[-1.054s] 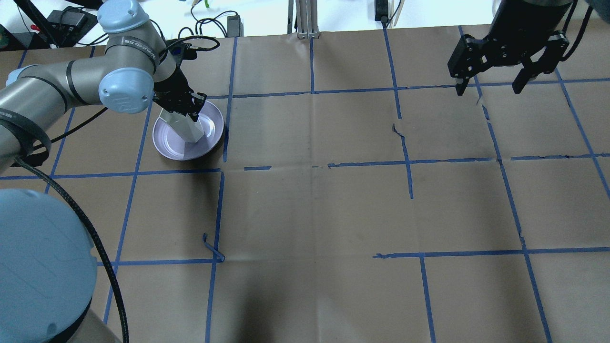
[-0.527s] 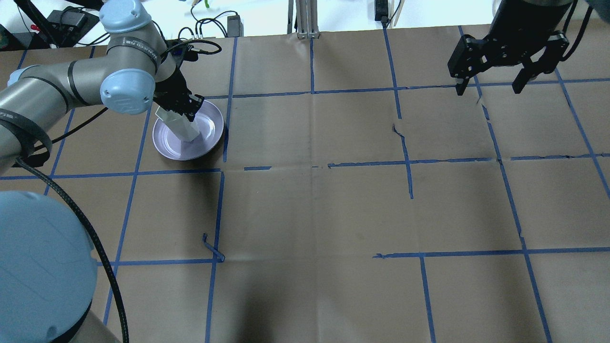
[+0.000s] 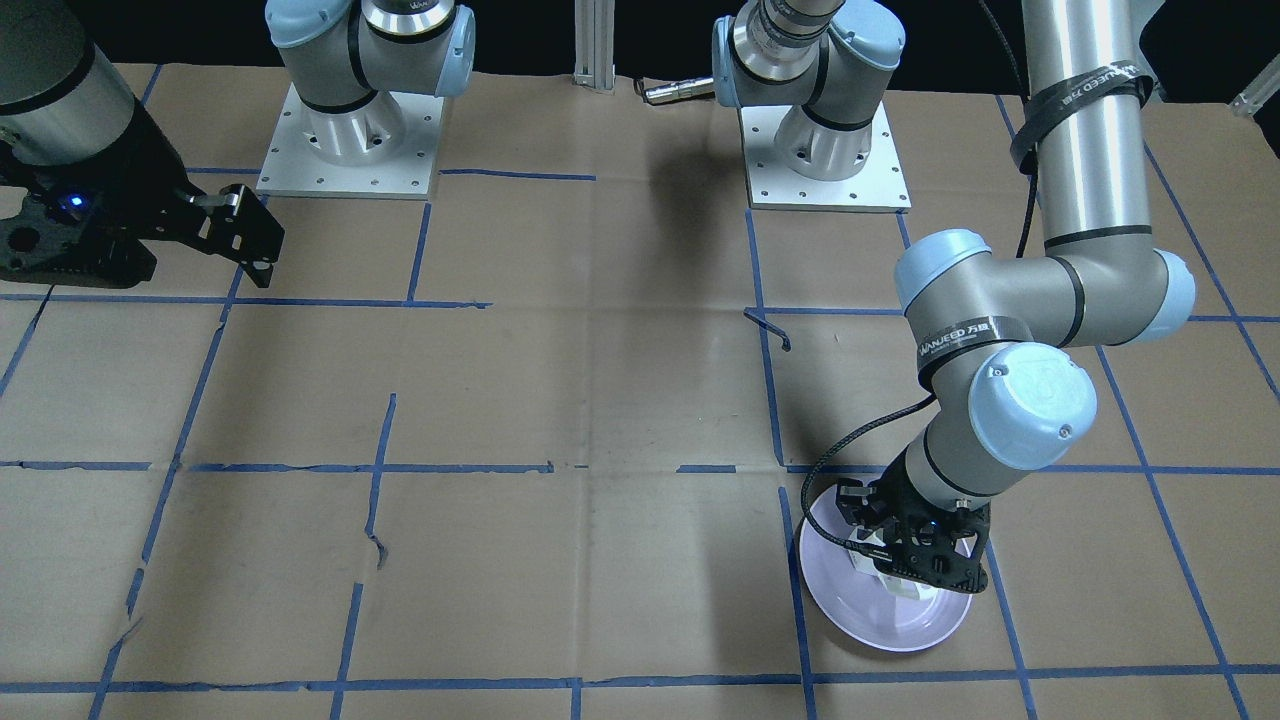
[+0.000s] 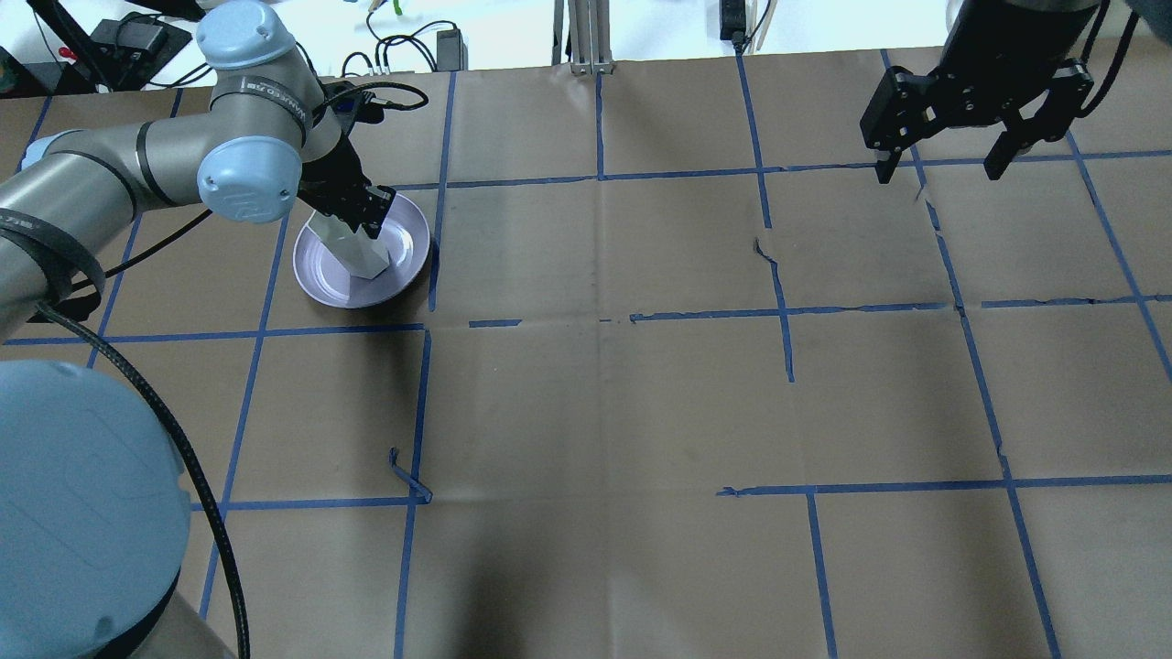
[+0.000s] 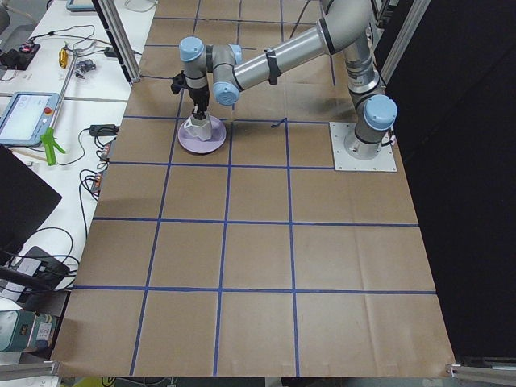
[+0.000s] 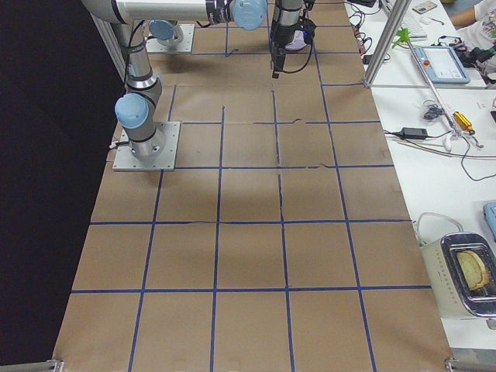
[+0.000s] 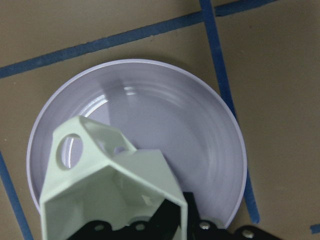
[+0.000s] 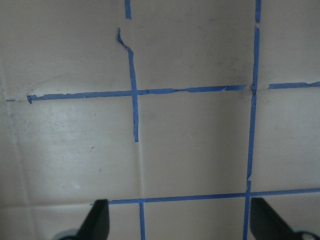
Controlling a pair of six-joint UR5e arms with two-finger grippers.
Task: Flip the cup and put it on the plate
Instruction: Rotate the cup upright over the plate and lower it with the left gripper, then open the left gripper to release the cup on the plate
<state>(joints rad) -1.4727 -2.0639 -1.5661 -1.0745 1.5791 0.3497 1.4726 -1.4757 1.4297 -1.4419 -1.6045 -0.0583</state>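
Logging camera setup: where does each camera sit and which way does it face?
Front-facing: across the table, facing the robot; left hand on view's right.
Overhead: behind the robot, looking forward-down; left hand is releasing the cup, right hand open.
Exterior left: table's left end; left arm near.
Exterior right: opposite end; right arm near.
Left wrist: looks down on cup and plate; own fingers at bottom.
Right wrist: looks down on taped table; fingertips at bottom corners.
Overhead and left wrist share cup and plate.

My left gripper point(image 4: 364, 220) is releasing the cup point(image 4: 352, 252) inside the plate's point(image 4: 320, 279) raised rim; flat table point(image 4: 595, 394) lies open around it (my right gripper point(image 4: 938, 171) hangs well apart).
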